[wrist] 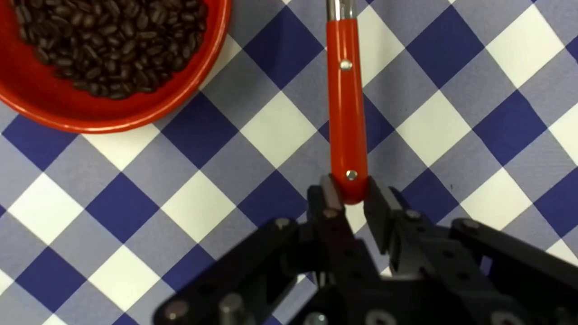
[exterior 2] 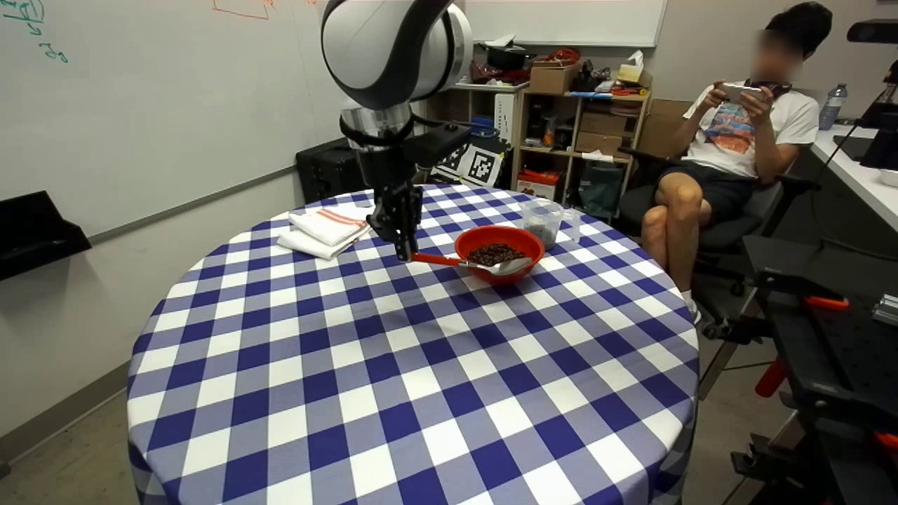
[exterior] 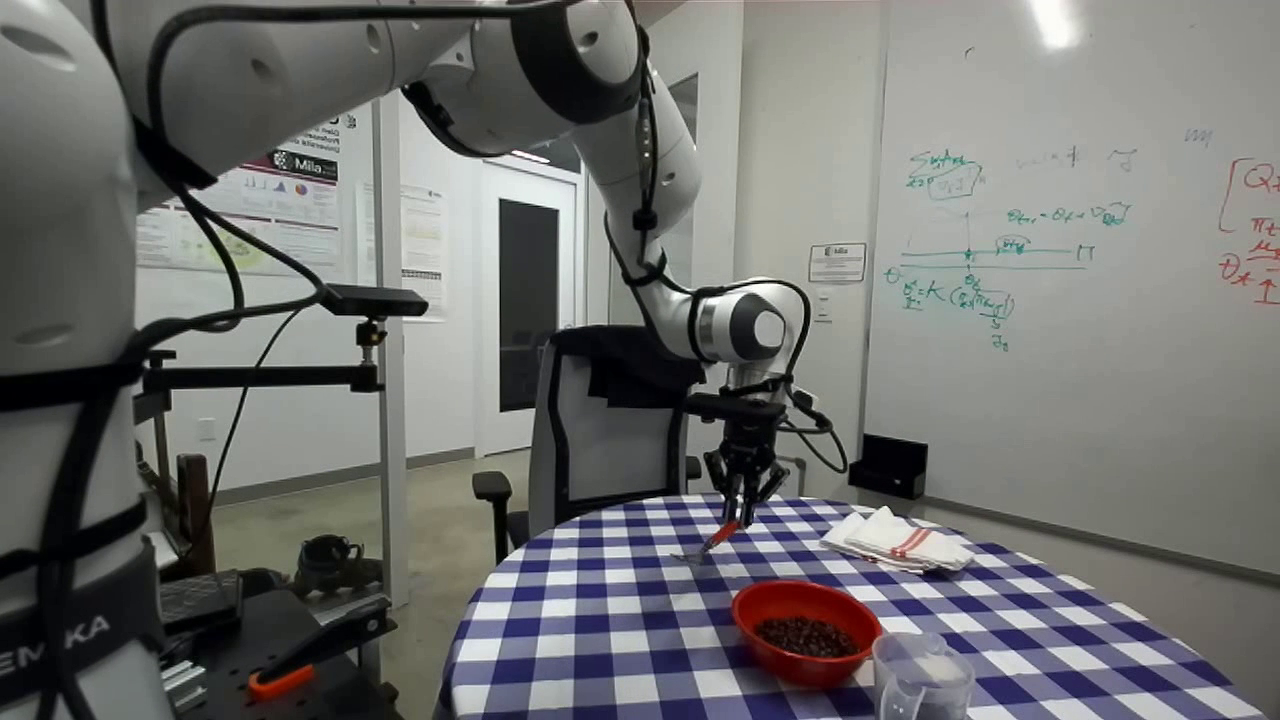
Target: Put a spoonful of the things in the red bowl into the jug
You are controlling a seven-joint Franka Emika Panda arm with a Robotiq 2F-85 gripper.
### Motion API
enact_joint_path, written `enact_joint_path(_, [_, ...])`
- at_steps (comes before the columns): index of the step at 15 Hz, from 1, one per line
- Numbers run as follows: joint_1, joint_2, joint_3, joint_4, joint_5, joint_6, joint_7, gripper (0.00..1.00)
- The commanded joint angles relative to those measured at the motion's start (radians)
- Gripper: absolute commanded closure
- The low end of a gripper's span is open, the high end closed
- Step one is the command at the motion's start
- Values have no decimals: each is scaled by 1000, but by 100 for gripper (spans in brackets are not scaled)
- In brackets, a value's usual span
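Note:
My gripper (wrist: 348, 192) is shut on the end of a spoon's red handle (wrist: 347, 104). The spoon (exterior: 722, 536) is held above the checked table, its metal head (exterior 2: 511, 266) pointing away from the jaws and looking bare. The wrist view cuts off the head. The red bowl (exterior: 790, 668) stands on the table with dark beans (exterior: 805, 637) in it; in the wrist view the bowl (wrist: 113, 118) is upper left, beside the spoon, apart from it. The clear jug (exterior: 922, 675) stands upright close to the bowl; in an exterior view it (exterior 2: 544, 219) shows something grey low inside.
A folded white cloth with red stripes (exterior: 897, 540) lies on the round table (exterior 2: 393, 379), also visible in an exterior view (exterior 2: 326, 231). An office chair (exterior: 610, 440) stands at the table's edge. A seated person (exterior 2: 744, 133) is beyond the table.

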Motion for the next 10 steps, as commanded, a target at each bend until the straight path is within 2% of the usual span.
enact_joint_path(1, [-21, 67, 23, 75, 1, -2, 32, 95])
enact_joint_path(10, [-29, 130, 28, 88, 12, 111, 89, 95])
